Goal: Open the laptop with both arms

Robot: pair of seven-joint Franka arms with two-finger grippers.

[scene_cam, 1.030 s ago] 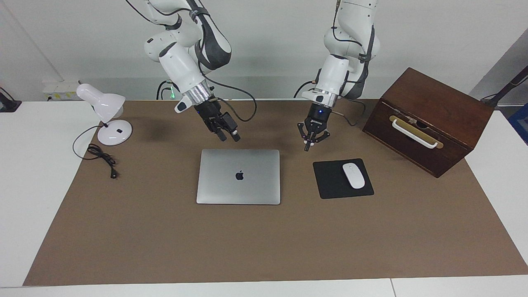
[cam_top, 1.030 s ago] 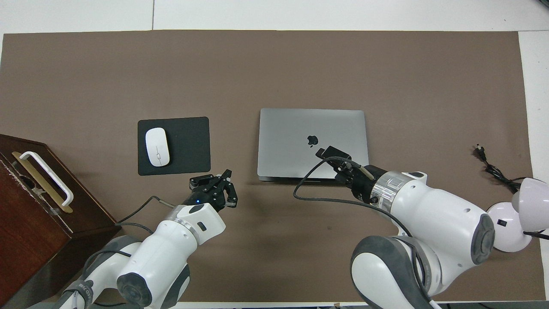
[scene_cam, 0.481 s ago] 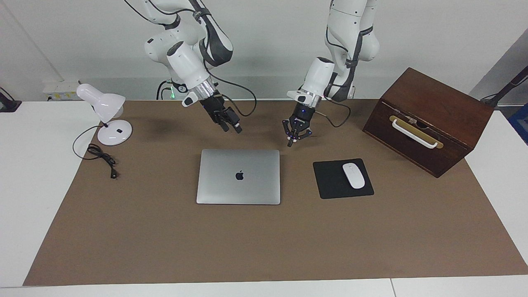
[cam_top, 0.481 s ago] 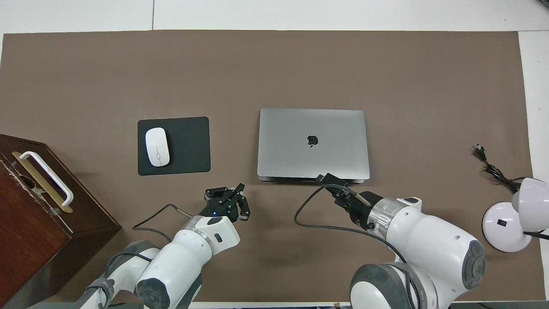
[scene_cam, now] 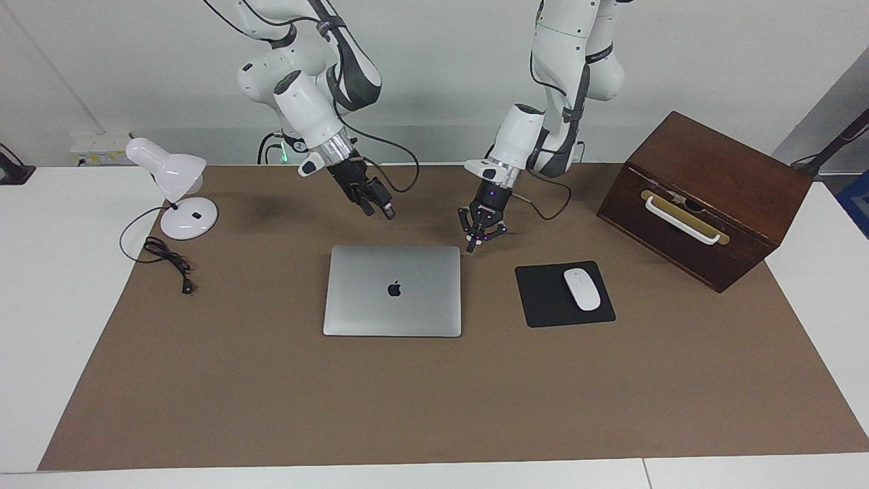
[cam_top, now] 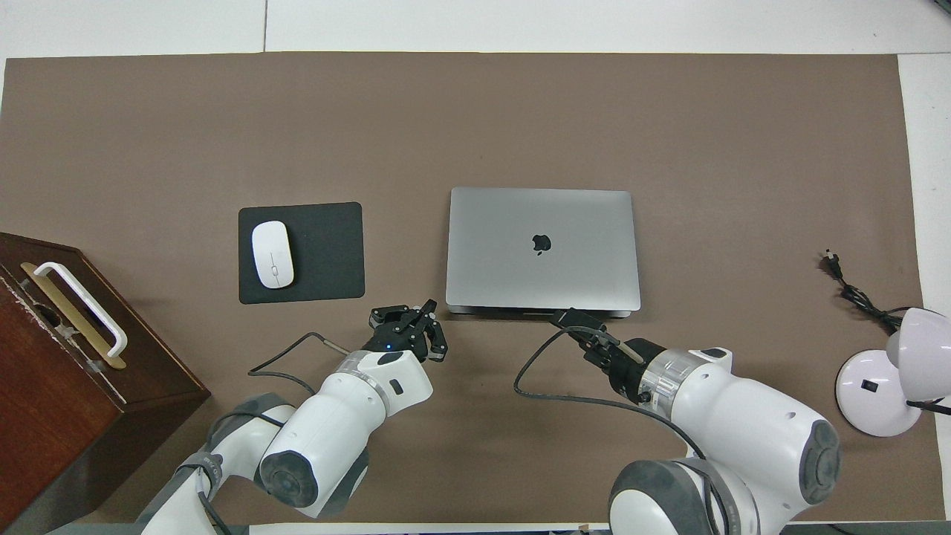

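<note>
Both arms have moved since the earlier frames: the right end effector [scene_cam: 387,212], previously over the lid of the laptop [scene_cam: 393,290], now hangs over bare mat off the laptop's robot-side edge, and the left end effector [scene_cam: 471,247] has shifted from beside the mouse pad [scene_cam: 543,299] to the laptop's robot-side corner at the left arm's end.

The laptop lies closed and flat at the middle of the brown mat [scene_cam: 434,407], logo up, unmoved. All four of its edges are unobstructed. Open mat extends on the side of the laptop farther from the robots. Toward the left arm's end of the table [scene_cam: 41,305], the mouse pad with the white mouse [scene_cam: 582,288] lies near the laptop, a strip of mat between them; the wooden box [scene_cam: 706,197] stands well apart past it. Toward the right arm's end, the lamp [scene_cam: 178,193] and its cord [scene_cam: 166,258] are well apart from the laptop.

Left arm: forearm angled steeply down, end effector clenched, fingertips together, tip low just off the laptop's corner; contact with the laptop or mat cannot be confirmed. Right arm: forearm slanted down toward the laptop, end effector raised above the mat; it is open, though how far cannot be told. In the overhead view the right end effector [cam_top: 572,319] sits just at the laptop's robot-side edge.
</note>
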